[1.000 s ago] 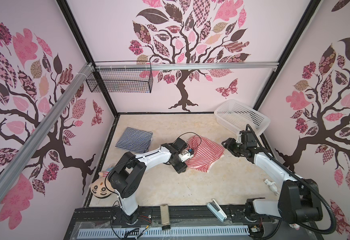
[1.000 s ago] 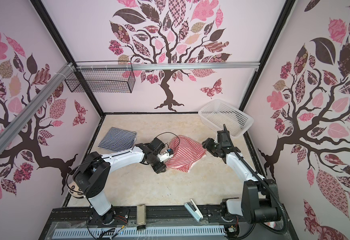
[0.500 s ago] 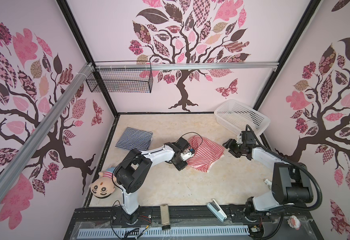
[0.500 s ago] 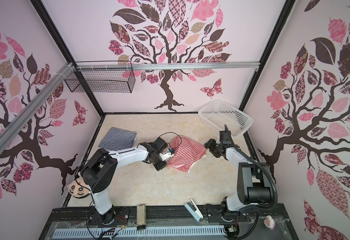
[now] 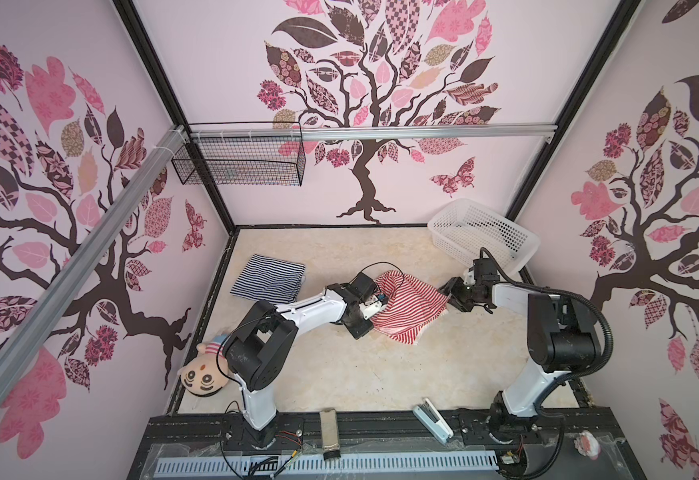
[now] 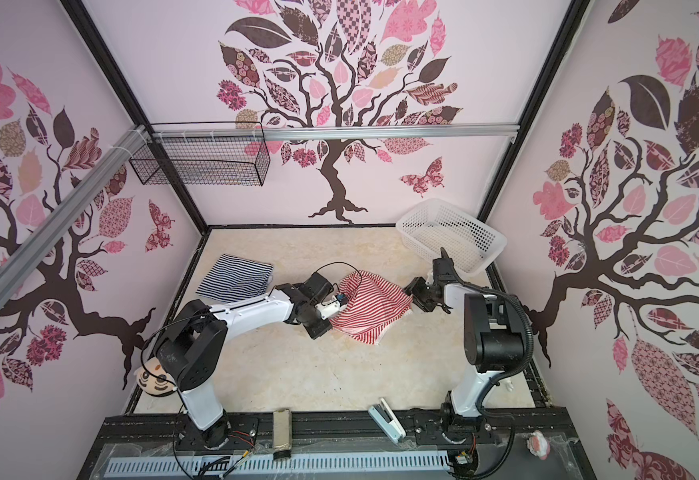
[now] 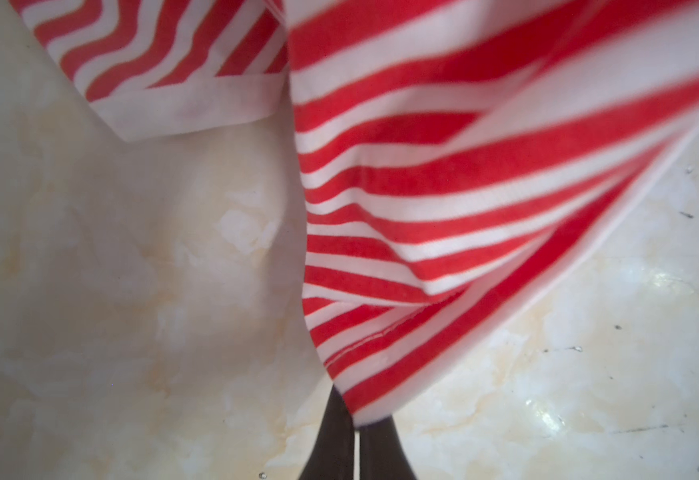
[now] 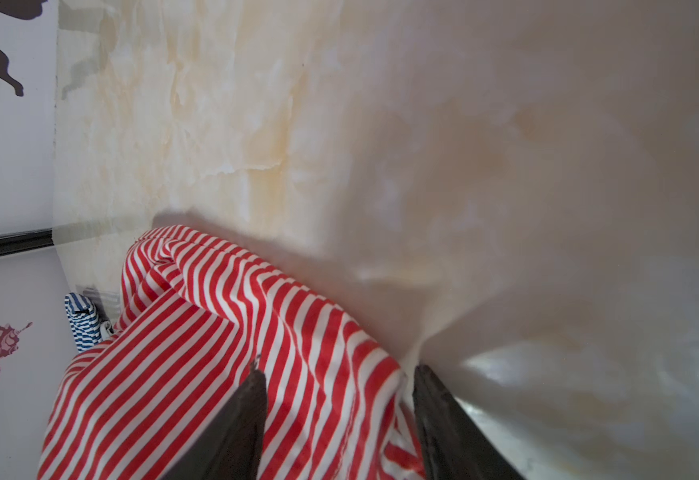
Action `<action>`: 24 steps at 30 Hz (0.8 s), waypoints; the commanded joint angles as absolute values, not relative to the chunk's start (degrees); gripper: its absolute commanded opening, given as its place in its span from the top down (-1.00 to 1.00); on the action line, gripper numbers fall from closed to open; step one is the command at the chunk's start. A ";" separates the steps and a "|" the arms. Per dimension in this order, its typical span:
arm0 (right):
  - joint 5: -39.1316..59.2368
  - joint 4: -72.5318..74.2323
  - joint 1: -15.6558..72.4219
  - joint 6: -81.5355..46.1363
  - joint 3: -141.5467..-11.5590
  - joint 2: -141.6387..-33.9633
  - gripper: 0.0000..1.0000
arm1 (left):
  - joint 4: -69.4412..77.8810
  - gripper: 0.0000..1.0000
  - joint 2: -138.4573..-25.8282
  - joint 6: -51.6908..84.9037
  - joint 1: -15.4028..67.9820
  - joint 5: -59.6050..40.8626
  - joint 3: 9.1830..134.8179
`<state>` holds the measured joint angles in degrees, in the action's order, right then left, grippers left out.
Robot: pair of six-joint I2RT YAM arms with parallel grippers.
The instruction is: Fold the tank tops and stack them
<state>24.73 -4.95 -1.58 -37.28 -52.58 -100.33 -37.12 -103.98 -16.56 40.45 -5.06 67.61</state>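
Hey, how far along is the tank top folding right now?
Done: the navy tank top lies folded flat at the back left of the table. In hand: the left gripper is shut on the crumpled red tank top, and the right gripper stands open around its opposite edge. Left: folding the red one and stacking the two tops.

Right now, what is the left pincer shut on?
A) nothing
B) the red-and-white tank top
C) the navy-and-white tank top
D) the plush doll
B: in the left wrist view the left pincer is closed with an edge of the red-and-white tank top pinched in it, while in a top view the navy-and-white tank top lies apart from it.
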 commanded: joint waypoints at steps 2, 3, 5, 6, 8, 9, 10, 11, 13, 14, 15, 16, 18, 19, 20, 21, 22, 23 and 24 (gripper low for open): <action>24.70 -4.34 -1.75 -37.22 -52.36 -100.59 -0.12 | -37.18 1.00 -102.48 -16.89 40.59 -4.57 67.76; 24.78 -4.28 -1.76 -37.21 -52.42 -100.90 -0.08 | -37.23 1.00 -102.49 -16.86 40.60 -4.57 67.89; 25.38 -3.52 -1.74 -37.25 -52.38 -101.71 0.12 | -37.18 1.00 -102.40 -16.79 40.56 -4.53 68.03; 25.48 -3.14 -1.76 -37.43 -52.35 -102.07 0.26 | -37.18 1.00 -102.31 -16.68 40.61 -4.37 68.03; 26.20 -2.23 -1.76 -37.68 -52.43 -102.47 0.47 | -37.09 1.00 -101.92 -16.62 40.55 -3.60 68.01; 26.48 -2.11 -1.74 -37.81 -52.64 -102.44 0.64 | -37.06 1.00 -101.70 -16.74 40.48 -2.96 67.94; 26.96 -2.07 -1.76 -37.87 -52.86 -102.18 0.84 | -37.05 1.00 -101.32 -16.90 40.42 -2.16 67.92; 27.36 -2.02 -1.76 -37.92 -53.01 -101.60 1.00 | -37.08 1.00 -100.97 -17.18 40.22 -1.54 67.85; 28.87 -2.30 -1.71 -38.02 -53.83 -99.54 1.00 | -38.24 1.00 -100.01 -18.34 39.66 0.47 68.45; 29.55 -2.77 -1.75 -38.22 -54.38 -98.18 1.00 | -38.77 1.00 -99.26 -18.98 39.44 1.89 68.91; 30.03 -3.61 -1.72 -38.53 -55.21 -96.33 1.00 | -39.17 1.00 -98.01 -19.57 39.02 4.03 69.33; 30.38 -4.79 -1.67 -38.89 -56.23 -94.10 1.00 | -39.64 1.00 -96.40 -20.47 38.25 5.44 69.81; 30.61 -7.52 -1.52 -39.19 -58.36 -89.33 1.00 | -40.86 1.00 -92.86 -21.56 36.21 7.07 71.18; 30.38 -9.06 -1.41 -39.28 -59.42 -87.13 1.00 | -41.92 1.00 -90.96 -22.14 34.81 7.76 72.36; 30.25 -10.43 -1.33 -39.47 -60.60 -84.53 1.00 | -42.94 1.00 -89.34 -22.53 33.60 8.32 73.62; 30.29 -12.16 -1.25 -39.55 -62.17 -81.94 1.00 | -44.06 1.00 -87.59 -22.98 32.39 9.38 75.04; 30.37 -14.00 -1.10 -39.76 -63.89 -79.09 1.00 | -44.89 1.00 -85.66 -23.58 31.47 10.53 76.34; 30.69 -15.56 -0.89 -39.92 -65.43 -76.95 1.00 | -45.18 1.00 -83.71 -24.18 30.92 11.64 77.25; 30.99 -17.24 -0.42 -40.15 -67.23 -74.57 1.00 | -45.19 1.00 -81.46 -25.01 30.68 13.32 77.96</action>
<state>29.50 -11.88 -1.08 -39.48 -62.39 -81.34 -42.98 -86.70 -22.26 31.40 8.14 74.50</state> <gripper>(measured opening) 0.052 0.048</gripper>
